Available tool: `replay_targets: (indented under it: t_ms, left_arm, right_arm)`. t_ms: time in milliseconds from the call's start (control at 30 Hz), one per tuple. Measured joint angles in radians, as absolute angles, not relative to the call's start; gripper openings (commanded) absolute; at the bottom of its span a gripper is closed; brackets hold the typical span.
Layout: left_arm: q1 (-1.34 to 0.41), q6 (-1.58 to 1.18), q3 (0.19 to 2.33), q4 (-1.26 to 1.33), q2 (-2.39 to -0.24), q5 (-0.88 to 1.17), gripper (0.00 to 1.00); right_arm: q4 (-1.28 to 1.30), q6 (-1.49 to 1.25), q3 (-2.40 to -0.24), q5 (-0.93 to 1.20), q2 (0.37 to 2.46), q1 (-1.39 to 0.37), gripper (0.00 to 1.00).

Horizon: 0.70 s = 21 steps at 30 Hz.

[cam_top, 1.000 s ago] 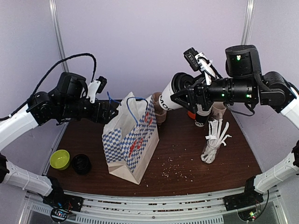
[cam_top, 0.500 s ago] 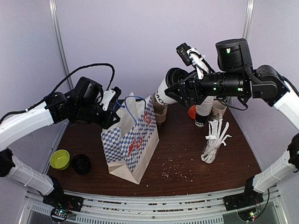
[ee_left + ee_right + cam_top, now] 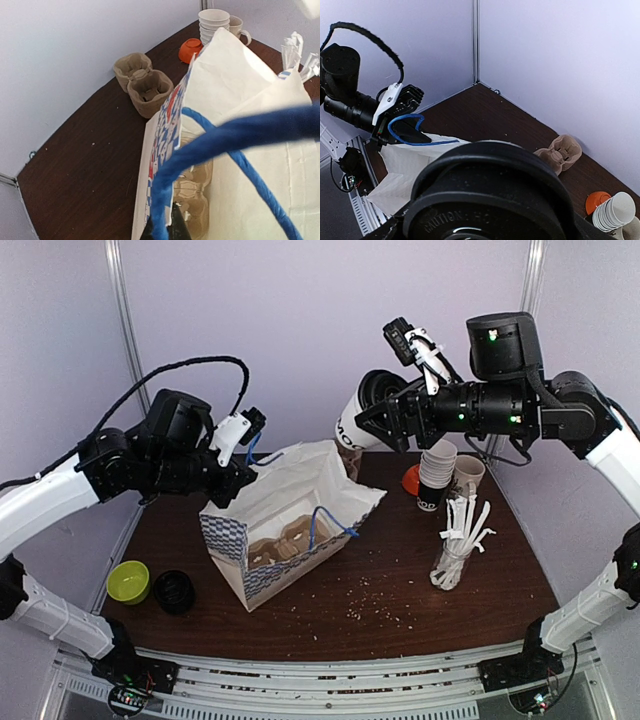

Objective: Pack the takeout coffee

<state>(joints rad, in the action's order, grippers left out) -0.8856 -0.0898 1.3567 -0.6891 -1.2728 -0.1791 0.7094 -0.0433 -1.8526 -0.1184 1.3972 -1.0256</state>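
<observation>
Top view: my left gripper (image 3: 245, 465) is clamped on the blue handle (image 3: 256, 450) of the checked bag (image 3: 262, 525). My right gripper (image 3: 380, 422) grips the cup (image 3: 350, 432) at the bag's one o'clock. Left wrist: a carrier tray (image 3: 192, 192) sits inside the bag. Right wrist: what is probably the cup's dark lid fills the foreground.
</observation>
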Motion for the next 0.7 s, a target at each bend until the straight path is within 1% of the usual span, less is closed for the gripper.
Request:
replay_targets:
  t_ms: [133,300,567,700]
  left_arm:
    - [-0.992,-0.033,1.316,-0.636,-1.233,-0.288,0.00]
    - [-1.097,0.038,1.190,-0.523,-1.172,-0.429,0.00]
    - [-1.154,0.062,1.164,-0.446,-1.169,-0.528,0.00]
    - [-1.199,0.060,1.166,-0.426,-1.176,-0.562,0.00]
  right_arm:
    - [0.701,-0.043,-1.830,-0.081,1.387,-1.025,0.78]
    - [0.700,-0.043,-1.739,-0.020,1.333,-1.025,0.77]
    - [0.682,-0.043,-1.584,0.154,1.213,-1.037,0.77]
    - [0.680,-0.040,-1.575,0.223,1.201,-1.065,0.77]
